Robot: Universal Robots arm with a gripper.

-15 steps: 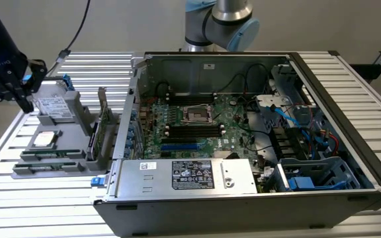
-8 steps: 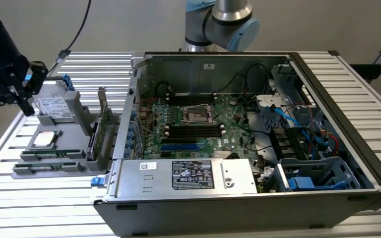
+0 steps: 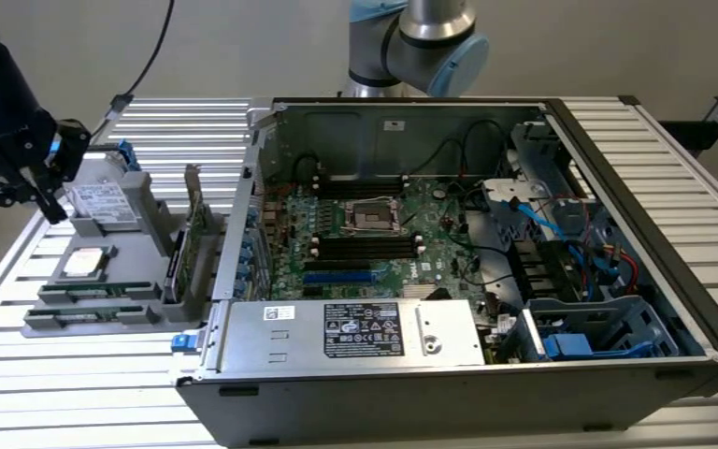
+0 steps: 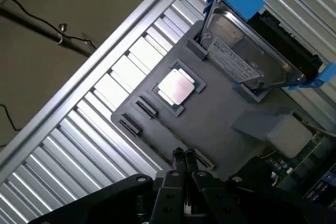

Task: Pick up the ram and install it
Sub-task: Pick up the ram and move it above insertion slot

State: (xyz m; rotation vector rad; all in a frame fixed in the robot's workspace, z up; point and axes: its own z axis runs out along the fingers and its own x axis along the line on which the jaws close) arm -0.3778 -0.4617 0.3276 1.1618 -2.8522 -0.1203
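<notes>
A slatted metal surface carries an open desktop computer case. Its motherboard faces up and a silver power supply lies along the near side.

At the exterior view's left, just beside the case, sits a grey parts tray. A hard drive in a blue carrier stands tilted at the tray's far end. A green expansion card stands upright along the side next to the case. A square silver processor lies flat near the middle.

The ram is a thin green stick lying in a slot at the tray's near end, in front of the processor. Its detail is hard to make out there.

The black tool hangs over the tray's outer edge, beside the hard drive. Its two fingers are pressed together with nothing between them. It is raised above the tray and apart from the ram. In the exterior view the processor lies between them.
</notes>
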